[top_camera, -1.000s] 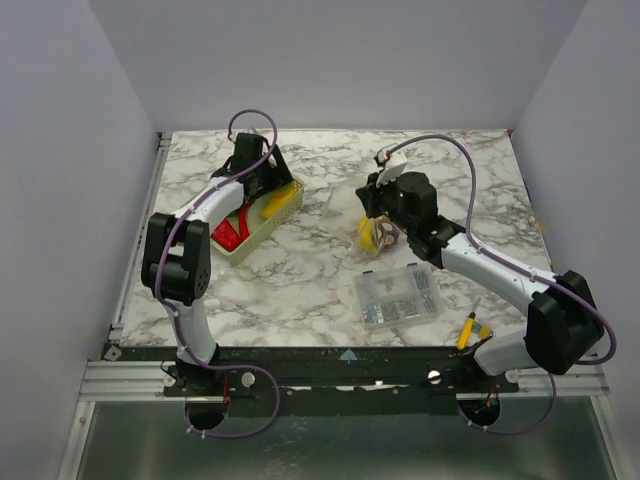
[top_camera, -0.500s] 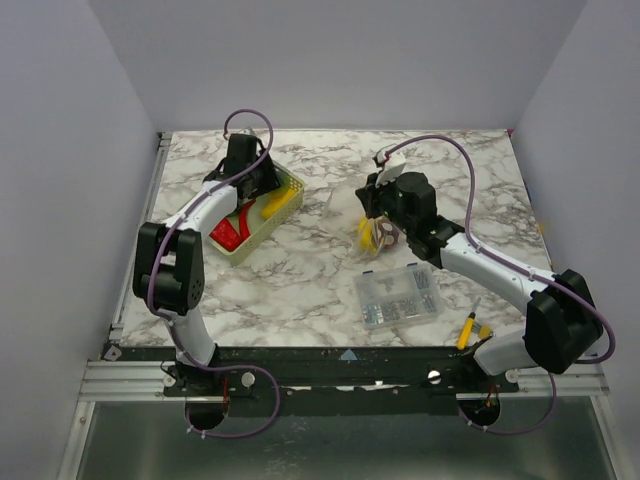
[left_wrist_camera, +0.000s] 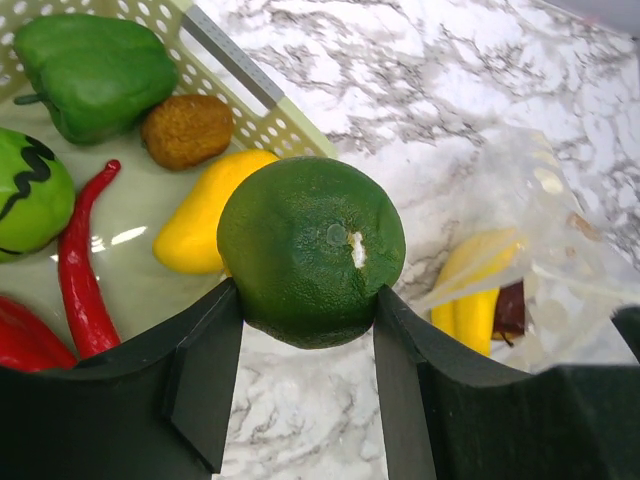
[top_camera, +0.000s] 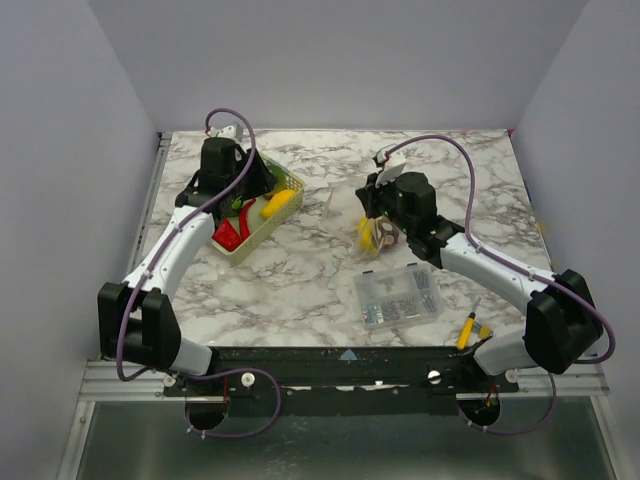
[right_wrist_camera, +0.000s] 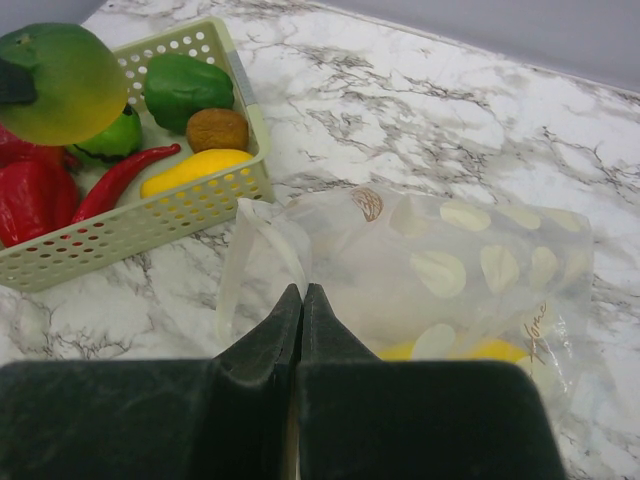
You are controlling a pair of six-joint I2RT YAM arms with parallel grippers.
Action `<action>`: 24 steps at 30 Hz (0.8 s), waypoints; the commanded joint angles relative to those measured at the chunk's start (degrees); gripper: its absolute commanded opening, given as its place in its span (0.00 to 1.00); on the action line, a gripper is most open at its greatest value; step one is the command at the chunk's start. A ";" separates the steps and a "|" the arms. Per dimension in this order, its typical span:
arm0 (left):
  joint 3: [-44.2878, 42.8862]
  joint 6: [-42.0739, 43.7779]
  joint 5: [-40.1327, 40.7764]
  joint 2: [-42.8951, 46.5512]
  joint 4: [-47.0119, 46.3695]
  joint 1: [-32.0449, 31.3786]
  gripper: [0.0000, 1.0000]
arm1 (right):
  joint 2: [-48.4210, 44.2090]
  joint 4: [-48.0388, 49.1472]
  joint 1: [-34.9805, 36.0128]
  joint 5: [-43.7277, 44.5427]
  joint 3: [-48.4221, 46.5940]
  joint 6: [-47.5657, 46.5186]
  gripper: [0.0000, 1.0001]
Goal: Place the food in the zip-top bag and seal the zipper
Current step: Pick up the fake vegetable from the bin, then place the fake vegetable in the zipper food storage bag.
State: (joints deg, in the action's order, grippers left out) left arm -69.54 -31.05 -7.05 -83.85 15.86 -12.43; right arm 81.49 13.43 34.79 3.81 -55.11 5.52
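My left gripper (left_wrist_camera: pixel 305 295) is shut on a round dark green fruit (left_wrist_camera: pixel 310 250) and holds it above the basket's back right part; in the top view the gripper (top_camera: pixel 250 188) is over the basket. The fruit also shows in the right wrist view (right_wrist_camera: pixel 60 80). My right gripper (right_wrist_camera: pixel 302 295) is shut on the mouth edge of the dotted zip-top bag (right_wrist_camera: pixel 450 270), holding it up off the table (top_camera: pixel 378 235). The bag (left_wrist_camera: pixel 545 225) holds a yellow banana (left_wrist_camera: pixel 470 290) and a dark piece (left_wrist_camera: pixel 510 308). The zipper strip is not discernible.
The pale lattice basket (top_camera: pixel 268 222) holds a green pepper (left_wrist_camera: pixel 90 70), a brown nut (left_wrist_camera: pixel 187 130), a yellow fruit (left_wrist_camera: pixel 200 215), a red chilli (left_wrist_camera: pixel 80 290) and other pieces. A clear compartment box (top_camera: pixel 397 294) and a yellow-handled tool (top_camera: pixel 467 330) lie near the right arm's base.
My left arm has swung its elbow out to the left and its wrist has shifted left and up over the basket. The right arm and the bag have not moved.
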 commanded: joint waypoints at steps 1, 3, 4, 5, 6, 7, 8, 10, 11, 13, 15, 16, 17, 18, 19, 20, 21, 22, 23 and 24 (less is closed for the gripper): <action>4.37 0.39 -9.31 6.59 0.26 -0.12 0.14 | -0.84 -0.14 -0.18 1.24 -0.71 -0.60 0.01; 5.94 0.16 -12.89 8.64 0.48 -1.09 0.14 | -0.92 -0.16 -0.22 1.34 -0.76 -0.49 0.01; 6.74 -0.08 -13.87 9.76 0.80 -2.11 0.13 | -0.98 -0.16 -0.20 1.39 -0.70 -0.59 0.01; 8.04 -0.55 -14.21 10.93 1.06 -3.32 0.12 | -1.05 -0.19 -0.21 1.52 -0.63 -0.54 0.01; 9.83 -1.34 -13.76 12.23 0.69 -5.14 0.11 | -1.14 -0.12 -0.19 1.60 -0.66 -0.59 0.01; 11.46 -1.94 -13.63 13.46 -0.08 -6.88 0.12 | -1.17 -0.12 -0.22 1.56 -0.68 -0.54 0.01; 13.30 -2.73 -13.47 14.28 -1.27 -9.22 0.11 | -1.24 -0.16 -0.18 1.49 -0.58 -0.40 0.01; 15.79 -4.30 -13.49 15.01 -3.54 -13.04 0.12 | -1.59 -0.10 -0.24 0.96 -0.38 -0.08 0.01; 16.32 -5.04 -14.19 14.49 -4.29 -14.24 0.12 | -1.95 0.12 -0.27 0.52 -0.23 -0.06 0.01; 15.96 -5.99 -15.37 12.76 -4.97 -15.21 0.11 | -2.74 0.85 -0.22 -0.16 0.32 -0.03 0.01; 13.90 -6.25 -14.99 10.51 -3.74 -15.94 0.10 | -3.73 1.49 -0.24 -0.46 1.01 -0.21 0.01; 12.74 -6.30 -15.39 9.28 -3.16 -16.11 0.11 | -4.21 1.80 -0.24 -0.42 1.34 -0.25 0.01; 11.28 -6.26 -16.19 7.83 -2.55 -16.35 0.11 | -4.47 1.88 -0.28 -0.64 1.49 -0.29 0.01; 10.07 -6.22 -16.91 6.37 -2.12 -16.51 0.10 | -4.71 1.94 -0.24 -1.01 1.57 -0.21 0.01; 8.81 -6.41 -17.71 5.25 -1.97 -16.70 0.10 | -4.90 2.02 -0.18 -1.55 1.69 -0.23 0.01; 7.87 -6.83 -18.43 3.98 -2.01 -16.87 0.10 | -4.96 2.09 -0.23 -2.22 1.78 -0.20 0.01; 6.89 -7.57 -19.00 2.92 -2.37 -17.08 0.10 | -4.99 2.25 -0.19 -2.69 1.84 -0.17 0.01; 6.18 -8.24 -19.50 1.85 -2.93 -17.37 0.10 | -5.09 2.26 -0.21 -2.84 1.77 -0.18 0.01; 5.48 -8.85 -19.92 1.00 -3.54 -17.68 0.10 | -5.12 2.28 -0.30 -2.92 1.82 -0.24 0.01; 4.88 -9.60 -20.15 0.20 -4.06 -18.07 0.09 | -5.21 2.28 -0.18 -2.99 1.90 -0.18 0.01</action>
State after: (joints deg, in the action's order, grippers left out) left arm -60.86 -37.67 -23.09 -80.86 14.35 -29.04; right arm 77.43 13.76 34.79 2.79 -54.00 5.56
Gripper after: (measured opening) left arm 0.501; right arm 0.008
